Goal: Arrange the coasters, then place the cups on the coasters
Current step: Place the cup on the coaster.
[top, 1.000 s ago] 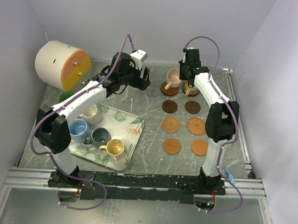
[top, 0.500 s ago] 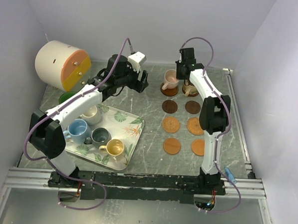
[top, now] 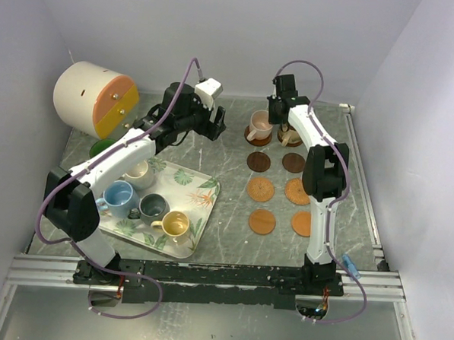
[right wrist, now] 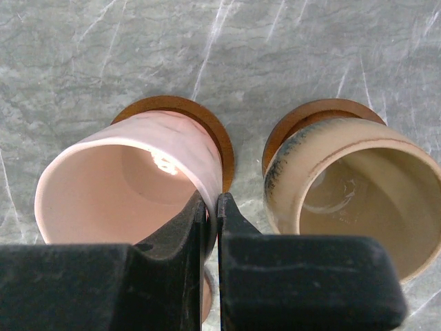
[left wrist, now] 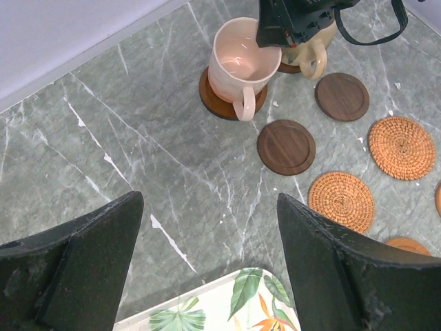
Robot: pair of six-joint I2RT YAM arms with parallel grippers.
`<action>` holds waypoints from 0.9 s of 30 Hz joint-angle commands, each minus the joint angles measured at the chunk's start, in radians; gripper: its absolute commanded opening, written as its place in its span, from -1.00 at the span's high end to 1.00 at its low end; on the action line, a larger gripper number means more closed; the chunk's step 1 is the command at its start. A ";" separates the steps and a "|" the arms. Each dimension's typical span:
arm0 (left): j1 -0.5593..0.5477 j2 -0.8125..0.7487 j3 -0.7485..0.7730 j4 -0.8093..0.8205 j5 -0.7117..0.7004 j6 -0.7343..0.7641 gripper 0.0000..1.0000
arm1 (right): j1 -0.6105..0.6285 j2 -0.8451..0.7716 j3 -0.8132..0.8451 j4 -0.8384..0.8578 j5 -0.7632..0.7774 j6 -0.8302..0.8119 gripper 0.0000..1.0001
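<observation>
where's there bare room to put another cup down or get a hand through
Six coasters nearer than the pink cup and tan cup are bare. An open strip of marble runs between the leaf tray and the coasters' left column. Crowded: the tray, holding four cups, and the far row, where the right gripper pinches the pink cup's rim.

White arm links point(top: 121, 161), black joints point(top: 79, 208), purple cables point(top: 193, 69), black wedge-shaped tool fingers point(left wrist: 89, 262).

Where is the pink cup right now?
Top view: far end, right of centre. The pink cup sits on a dark coaster, just left of the tan cup.
</observation>
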 commanded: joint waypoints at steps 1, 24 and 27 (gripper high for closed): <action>0.006 -0.019 -0.004 0.032 0.000 0.012 -0.79 | -0.008 0.002 0.051 0.029 -0.020 0.013 1.00; 0.007 -0.021 -0.016 0.034 0.006 0.017 -0.79 | -0.016 0.054 0.095 -0.017 -0.045 -0.004 0.90; 0.006 -0.022 -0.017 0.034 0.005 0.018 -0.79 | -0.016 0.064 0.109 -0.030 -0.055 -0.010 0.82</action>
